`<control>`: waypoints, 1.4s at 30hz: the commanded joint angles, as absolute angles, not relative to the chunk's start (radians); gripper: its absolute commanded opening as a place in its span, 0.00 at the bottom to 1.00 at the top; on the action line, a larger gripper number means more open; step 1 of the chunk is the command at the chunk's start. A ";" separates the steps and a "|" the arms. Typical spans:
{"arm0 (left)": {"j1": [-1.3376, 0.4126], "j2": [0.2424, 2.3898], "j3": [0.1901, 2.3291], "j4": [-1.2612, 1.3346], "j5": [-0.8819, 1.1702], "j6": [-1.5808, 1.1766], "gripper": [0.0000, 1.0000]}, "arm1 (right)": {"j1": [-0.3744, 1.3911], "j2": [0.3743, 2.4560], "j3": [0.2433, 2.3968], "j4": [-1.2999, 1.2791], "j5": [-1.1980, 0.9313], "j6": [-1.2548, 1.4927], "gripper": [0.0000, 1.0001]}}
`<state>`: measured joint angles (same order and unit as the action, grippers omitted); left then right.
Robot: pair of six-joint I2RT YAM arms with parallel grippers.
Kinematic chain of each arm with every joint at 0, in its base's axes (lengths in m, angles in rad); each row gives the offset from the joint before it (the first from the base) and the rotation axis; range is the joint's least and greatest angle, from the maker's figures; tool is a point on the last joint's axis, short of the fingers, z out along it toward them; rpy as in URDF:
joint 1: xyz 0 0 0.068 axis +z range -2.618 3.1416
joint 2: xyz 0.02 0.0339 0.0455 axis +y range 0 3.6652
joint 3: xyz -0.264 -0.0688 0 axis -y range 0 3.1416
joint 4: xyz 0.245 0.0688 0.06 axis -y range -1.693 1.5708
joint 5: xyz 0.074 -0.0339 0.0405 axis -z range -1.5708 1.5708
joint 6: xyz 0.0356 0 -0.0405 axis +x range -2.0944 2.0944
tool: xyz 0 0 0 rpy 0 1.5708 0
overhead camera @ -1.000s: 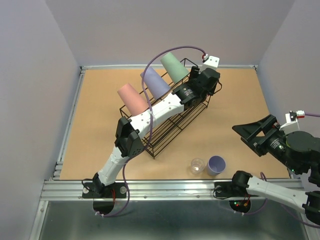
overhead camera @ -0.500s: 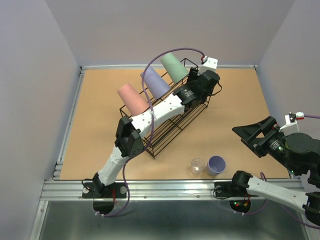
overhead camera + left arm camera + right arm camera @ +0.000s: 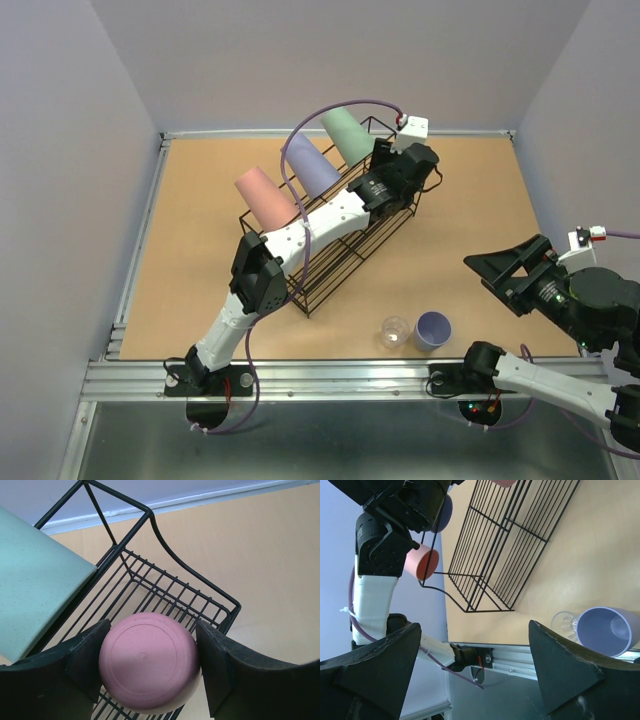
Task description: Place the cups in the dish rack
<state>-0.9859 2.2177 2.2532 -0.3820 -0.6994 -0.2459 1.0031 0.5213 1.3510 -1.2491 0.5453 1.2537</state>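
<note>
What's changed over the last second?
The left pincer, gripping the small pink cup, shifted slightly left over the dish rack. The right pincer stayed open; the large pink cup, large lavender cup, green cup, small lavender cup and clear cup kept their places.

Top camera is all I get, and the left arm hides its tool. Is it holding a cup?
Observer: Yes, the left wrist view shows the left tool shut on a small pink cup, its base facing the camera.
Operator: Is it over the rack?
Observer: Yes, the dish rack bars show right behind it, with the green cup close by.
</note>
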 commanded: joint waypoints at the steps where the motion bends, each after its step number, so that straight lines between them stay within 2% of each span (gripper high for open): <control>1: -0.977 2.191 2.237 -0.383 -0.749 -0.253 0.00 | 1.008 0.517 1.336 -1.206 0.552 1.250 0.92; 8: -0.973 2.191 2.221 -0.396 -0.784 -0.276 0.00 | 1.008 0.520 1.325 -1.189 0.545 1.241 0.92; 19: -0.968 2.184 2.218 -0.406 -0.687 -0.298 0.02 | 1.009 0.514 1.308 -1.180 0.543 1.244 0.93; 23: -0.968 2.183 2.221 -0.419 -0.650 -0.305 0.26 | 1.009 0.512 1.302 -1.180 0.548 1.247 0.92; 25: -0.968 2.183 2.220 -0.431 -0.649 -0.314 0.35 | 1.008 0.511 1.298 -1.178 0.549 1.250 0.93; 26: -0.966 2.183 2.220 -0.433 -0.649 -0.319 0.45 | 1.009 0.508 1.296 -1.177 0.551 1.249 0.93; 29: -0.968 2.180 2.220 -0.442 -0.647 -0.324 0.66 | 1.008 0.505 1.292 -1.175 0.551 1.252 0.92; 31: -0.968 2.175 2.220 -0.440 -0.637 -0.316 0.92 | 1.009 0.502 1.289 -1.174 0.554 1.253 0.92; 32: -0.968 2.175 2.223 -0.440 -0.634 -0.310 0.99 | 1.008 0.502 1.287 -1.172 0.552 1.253 0.92; 42: -0.969 2.142 2.229 -0.443 -0.631 -0.308 0.99 | 1.009 0.500 1.272 -1.160 0.549 1.253 0.93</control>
